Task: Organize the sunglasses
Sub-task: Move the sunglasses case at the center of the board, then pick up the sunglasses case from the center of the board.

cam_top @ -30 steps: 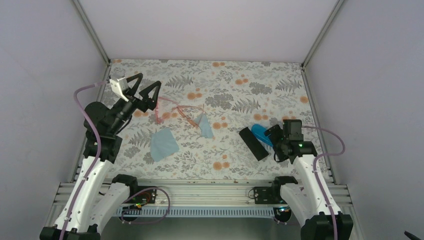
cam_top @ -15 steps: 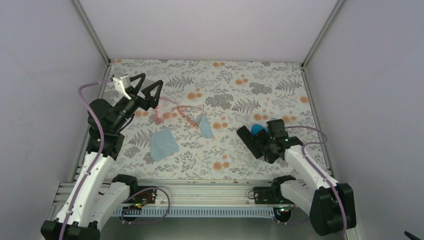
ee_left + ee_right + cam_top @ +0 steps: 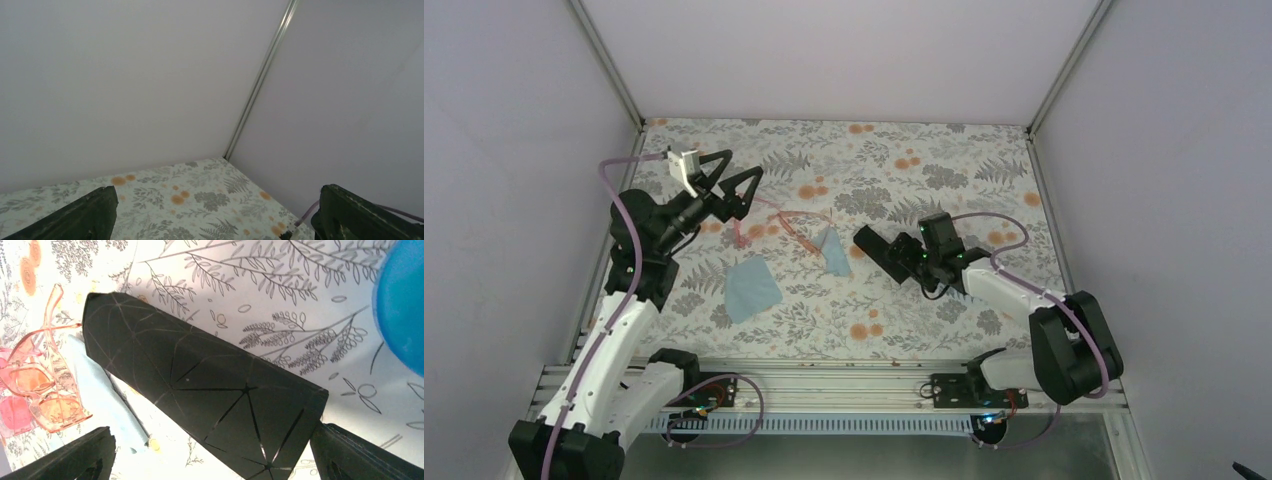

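Table (image 3: 904,150): floral print.
Left gripper (image 3: 729,185): spread wide, sunglasses (image 3: 789,225) just right.
Right gripper (image 3: 213,440): spread wide, straddling black case (image 3: 200,385).

**Where things lie on my table**

From overhead I see the sunglasses (image 3: 776,222) left of centre on the table (image 3: 944,150), their right end touching the smaller cloth (image 3: 834,252). The larger cloth (image 3: 751,288) lies apart, nearer me and to the left. The long case (image 3: 876,250) lies just right of the smaller cloth. The rounded case (image 3: 402,315) sits near its other side.
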Robot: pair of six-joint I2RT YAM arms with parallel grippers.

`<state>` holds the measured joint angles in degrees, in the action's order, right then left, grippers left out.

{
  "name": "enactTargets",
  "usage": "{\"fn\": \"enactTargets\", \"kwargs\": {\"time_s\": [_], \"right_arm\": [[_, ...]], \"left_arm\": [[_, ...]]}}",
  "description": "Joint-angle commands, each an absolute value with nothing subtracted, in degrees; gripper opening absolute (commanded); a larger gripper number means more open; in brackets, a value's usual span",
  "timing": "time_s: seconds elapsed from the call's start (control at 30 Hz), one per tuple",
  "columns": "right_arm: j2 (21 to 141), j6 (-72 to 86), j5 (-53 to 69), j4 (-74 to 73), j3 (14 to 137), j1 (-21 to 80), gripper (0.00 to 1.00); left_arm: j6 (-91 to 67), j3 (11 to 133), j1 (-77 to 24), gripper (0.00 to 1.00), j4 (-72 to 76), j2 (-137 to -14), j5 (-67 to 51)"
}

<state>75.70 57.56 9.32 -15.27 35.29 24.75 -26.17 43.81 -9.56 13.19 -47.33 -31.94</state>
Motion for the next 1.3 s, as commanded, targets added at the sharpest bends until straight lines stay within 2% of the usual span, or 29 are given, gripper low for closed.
{"fn": "enactTargets", "kwargs": {"time_s": [0.0,0.17,0.37,0.63,0.9,1.17,1.27], "right_arm": [[76.2,53.9,2.1,-16.0,36.8,25.4,1.00],[77.1,42.3,-5.1,-17.2,37.0,24.9,1.00],[83.9,27.6,5.5,-14.2,43.2,24.8,0.99],[86.4,23.9,13.4,-13.2,43.0,28.4,0.94],[86.9,28.0,-6.3,-21.6,43.6,36.1,0.94],[91.4,29.6,-13.4,-28.1,49.1,41.3,0.92],[93.1,32.2,-14.5,-29.4,50.8,43.0,0.85]], "left_arm": [[-26.6,44.1,-10.0,1.00,13.5,-48.7,-33.4],[-27.7,43.3,-10.6,1.00,14.1,-50.0,-32.9],[-28.0,41.9,-10.9,1.00,16.7,-50.1,-33.1],[-27.1,44.5,-11.2,1.00,13.2,-53.7,-37.1],[-27.9,44.2,-11.5,1.00,14.1,-55.5,-37.0],[-27.6,43.8,-11.7,1.00,14.3,-55.3,-36.5],[-27.5,43.3,-11.7,1.00,14.2,-54.3,-35.8]]}}
